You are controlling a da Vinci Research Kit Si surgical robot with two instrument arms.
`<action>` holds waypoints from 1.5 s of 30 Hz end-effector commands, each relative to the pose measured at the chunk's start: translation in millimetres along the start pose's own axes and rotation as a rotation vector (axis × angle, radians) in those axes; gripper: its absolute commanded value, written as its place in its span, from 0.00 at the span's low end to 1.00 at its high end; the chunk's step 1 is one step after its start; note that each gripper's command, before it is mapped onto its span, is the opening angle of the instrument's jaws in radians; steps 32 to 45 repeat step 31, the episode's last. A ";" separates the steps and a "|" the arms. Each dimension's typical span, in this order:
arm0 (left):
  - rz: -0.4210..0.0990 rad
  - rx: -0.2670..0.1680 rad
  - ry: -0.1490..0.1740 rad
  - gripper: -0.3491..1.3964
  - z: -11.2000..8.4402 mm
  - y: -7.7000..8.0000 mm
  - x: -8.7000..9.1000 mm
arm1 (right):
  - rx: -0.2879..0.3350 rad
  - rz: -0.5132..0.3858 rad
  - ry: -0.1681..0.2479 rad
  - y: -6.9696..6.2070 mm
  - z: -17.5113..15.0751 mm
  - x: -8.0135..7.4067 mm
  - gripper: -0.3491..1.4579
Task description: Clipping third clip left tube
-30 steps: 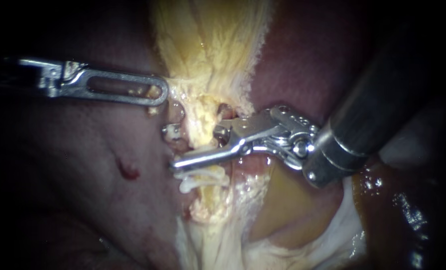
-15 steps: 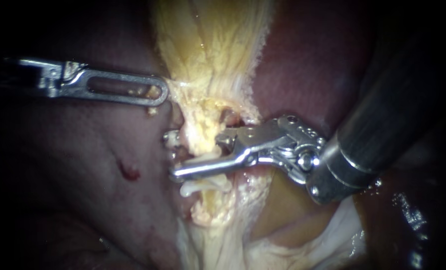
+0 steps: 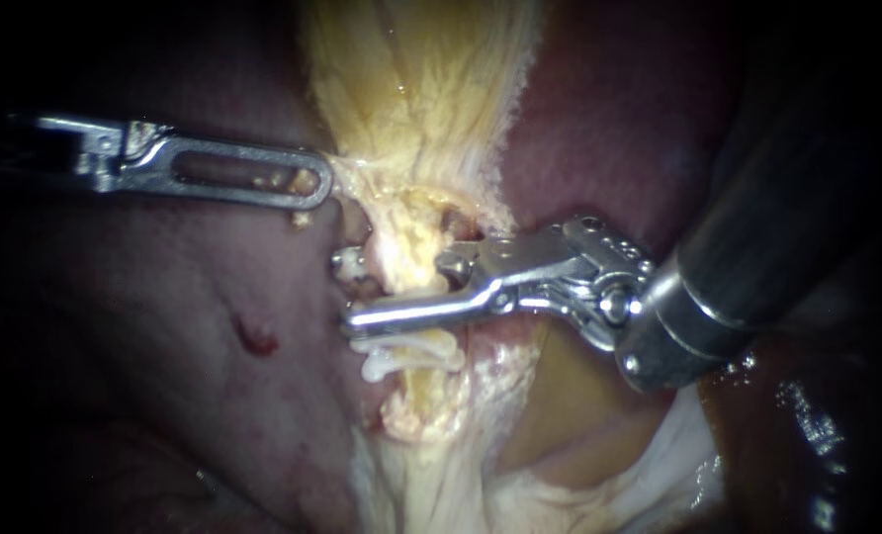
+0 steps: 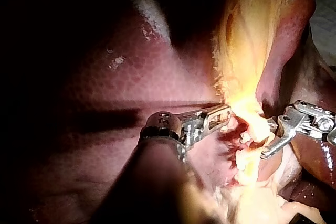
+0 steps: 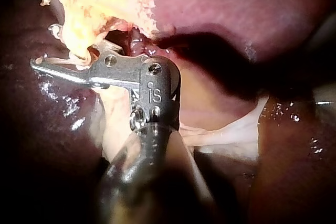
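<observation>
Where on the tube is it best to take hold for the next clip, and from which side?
Take the bare stretch of the tube just above the white clips, coming across it from the right, as the right instrument does: the tube runs upright there, and the left instrument holds tissue at its left.

Liver, fat and membrane in the endoscope view
Dark red liver (image 3: 164,396) fills the left half of the frame, with a small raw red spot (image 3: 253,338) left of centre; more liver shows at the upper right. A fan of yellow fatty tissue (image 3: 411,89) runs down from the top centre, narrowing toward the middle, its edges frayed and pale. Below centre lies white stringy membrane (image 3: 649,475), spreading to the lower right beside a smooth tan patch (image 3: 560,396). Wet glints (image 3: 807,415) speckle the dark lower right corner
</observation>
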State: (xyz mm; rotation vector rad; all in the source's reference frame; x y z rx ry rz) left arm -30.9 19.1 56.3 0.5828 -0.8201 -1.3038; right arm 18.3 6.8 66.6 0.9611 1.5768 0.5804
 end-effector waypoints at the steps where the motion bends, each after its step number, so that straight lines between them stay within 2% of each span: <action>1: 0.000 0.000 0.000 0.00 0.0 0.0 0.0 | -0.003 0.000 0.000 0.0 -0.1 0.0 0.26; 3: 0.000 0.000 0.000 0.00 0.0 0.0 0.0 | -0.003 0.000 -0.001 0.0 -0.4 -0.1 0.21; 8: 0.000 0.000 0.000 0.00 0.0 0.0 0.0 | -0.015 0.002 0.002 -0.1 -0.7 0.1 0.00; 14: 0.000 0.000 0.000 0.00 0.0 0.0 0.0 | -0.027 0.003 0.005 0.0 -0.9 -0.1 0.00; 17: 0.000 0.000 0.000 0.00 0.0 0.0 0.0 | 0.000 0.001 -0.006 0.0 -0.8 -0.6 0.00; 21: 0.000 0.001 0.000 0.00 0.0 0.1 -0.1 | 0.072 -0.009 -0.035 0.1 -0.8 -0.6 0.00; 45: 0.000 0.001 0.000 0.00 0.1 0.1 -0.1 | 0.068 -0.009 -0.034 0.2 -0.9 -0.5 0.00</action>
